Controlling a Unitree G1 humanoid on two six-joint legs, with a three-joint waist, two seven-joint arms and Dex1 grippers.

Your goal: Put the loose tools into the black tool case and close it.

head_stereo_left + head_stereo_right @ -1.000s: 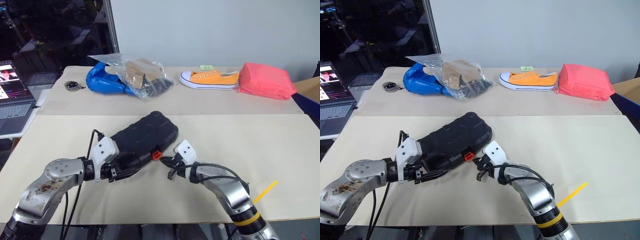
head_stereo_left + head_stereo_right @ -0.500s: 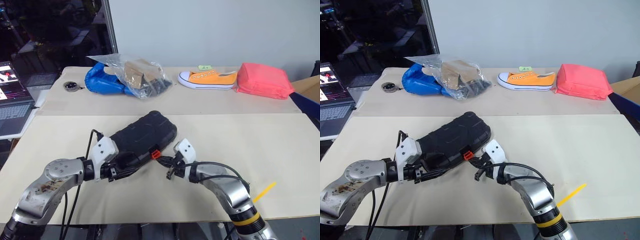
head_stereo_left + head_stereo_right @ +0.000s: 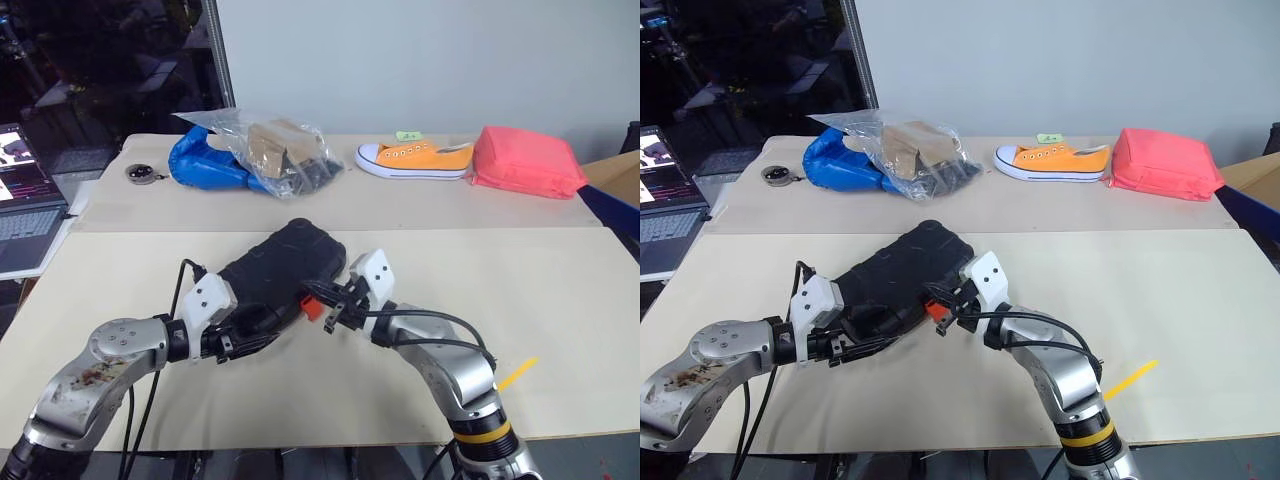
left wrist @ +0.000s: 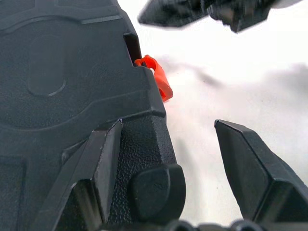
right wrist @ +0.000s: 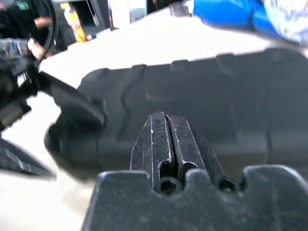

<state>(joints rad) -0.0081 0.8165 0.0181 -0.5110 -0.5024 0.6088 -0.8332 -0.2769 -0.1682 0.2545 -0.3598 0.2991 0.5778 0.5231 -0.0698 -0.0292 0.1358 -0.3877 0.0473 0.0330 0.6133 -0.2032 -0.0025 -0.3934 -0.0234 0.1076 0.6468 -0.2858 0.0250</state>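
While the black tool case (image 3: 280, 275) lies closed-looking on the near table (image 3: 560, 300), between the two arms, its orange latch (image 3: 312, 306) faces the front edge and appears not yet pressed home.

The left hand (image 3: 243, 342) has its fingers spread across the case's near corner: one finger (image 4: 103, 168) lies on the shell and the other (image 4: 250, 168) stands off over bare table. This looks like bracing rather than a firm grasp.

The right hand (image 3: 335, 312) is clenched shut with nothing in it, its closed fingertips (image 5: 166, 144) held level above the latch, over the case's front edge.

One slim orange strip shows near the front right edge of the table, but it is part of the right arm.

Risks, in my judgement:
- A push on the latch may slide the case away, as the left hand only rests on one corner.
- The closed fingertips may slip off the small latch and strike the shell.

The orange sneaker (image 3: 420, 157), pink-red pouch (image 3: 525, 160) and plastic bag (image 3: 255, 150) on the far table are no part of this.
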